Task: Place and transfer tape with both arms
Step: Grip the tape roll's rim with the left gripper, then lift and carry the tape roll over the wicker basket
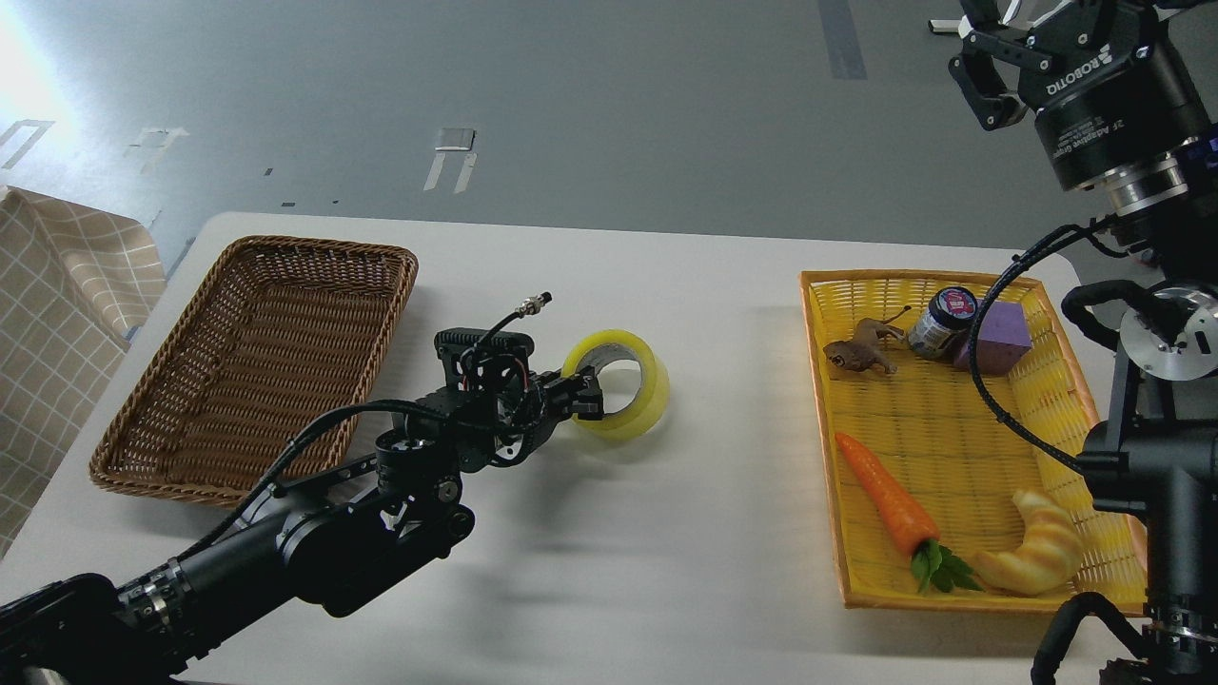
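Fingers of the left gripper (588, 398) close on the near wall of the tape (618, 383), one finger apparently inside the ring and one outside, though the dark parts blur together at this range. The roll lies flat near the middle of the table (666, 590), its open core facing up, its axis running roughly upright. It lies between the brown basket (257, 371) by the left edge and the yellow tray (913, 438) by the right edge, about midway. The left arm reaches in low from the near left corner, wrist tilted down, forearm almost flat above the tabletop. The right gripper (994, 57) hangs high beyond the far right corner, well apart from the roll; its fingers look spread and hold nothing. The left arm is plainly the nearer one.
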You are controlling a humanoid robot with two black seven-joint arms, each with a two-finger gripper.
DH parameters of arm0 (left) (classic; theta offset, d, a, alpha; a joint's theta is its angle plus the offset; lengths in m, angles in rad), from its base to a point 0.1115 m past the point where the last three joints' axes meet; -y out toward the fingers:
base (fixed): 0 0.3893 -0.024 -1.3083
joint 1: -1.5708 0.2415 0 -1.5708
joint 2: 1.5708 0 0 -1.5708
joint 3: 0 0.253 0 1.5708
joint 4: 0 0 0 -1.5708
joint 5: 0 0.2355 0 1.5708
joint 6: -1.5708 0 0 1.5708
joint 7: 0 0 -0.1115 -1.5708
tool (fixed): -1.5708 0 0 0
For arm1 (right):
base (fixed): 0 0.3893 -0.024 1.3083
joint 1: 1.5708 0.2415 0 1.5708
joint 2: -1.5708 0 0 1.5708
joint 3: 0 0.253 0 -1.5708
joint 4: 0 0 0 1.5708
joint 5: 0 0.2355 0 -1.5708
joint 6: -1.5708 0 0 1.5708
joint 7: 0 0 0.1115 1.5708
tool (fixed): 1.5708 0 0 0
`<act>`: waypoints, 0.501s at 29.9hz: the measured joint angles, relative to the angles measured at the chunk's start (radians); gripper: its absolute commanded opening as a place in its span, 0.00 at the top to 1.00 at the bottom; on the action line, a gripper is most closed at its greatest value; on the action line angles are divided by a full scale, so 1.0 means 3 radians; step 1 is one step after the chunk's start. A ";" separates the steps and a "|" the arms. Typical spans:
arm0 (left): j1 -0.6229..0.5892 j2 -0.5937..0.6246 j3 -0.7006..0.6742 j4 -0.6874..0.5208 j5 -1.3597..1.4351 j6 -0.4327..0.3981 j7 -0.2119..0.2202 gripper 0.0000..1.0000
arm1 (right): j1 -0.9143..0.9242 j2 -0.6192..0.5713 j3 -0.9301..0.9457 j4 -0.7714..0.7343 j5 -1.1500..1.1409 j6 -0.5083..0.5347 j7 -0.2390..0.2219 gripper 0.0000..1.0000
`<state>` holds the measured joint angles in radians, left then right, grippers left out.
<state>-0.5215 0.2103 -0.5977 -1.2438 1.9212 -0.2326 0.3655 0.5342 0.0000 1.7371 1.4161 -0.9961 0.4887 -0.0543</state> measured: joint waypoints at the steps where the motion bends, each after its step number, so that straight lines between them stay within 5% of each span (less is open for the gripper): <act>1: -0.0035 0.0021 -0.0001 -0.0020 -0.0021 -0.0017 0.0003 1.00 | -0.0006 0.0000 0.0000 0.0000 -0.0001 0.0000 0.0000 0.00; 15: -0.0772 0.0550 -0.0026 -0.0207 -0.0071 -0.0621 -0.0022 1.00 | -0.0015 0.0000 0.0007 0.0000 0.0002 0.0000 0.0019 0.00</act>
<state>-0.7529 0.3751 -0.6053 -1.3058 1.8998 -0.4189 0.3588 0.5299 0.0000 1.7394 1.4160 -0.9955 0.4887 -0.0486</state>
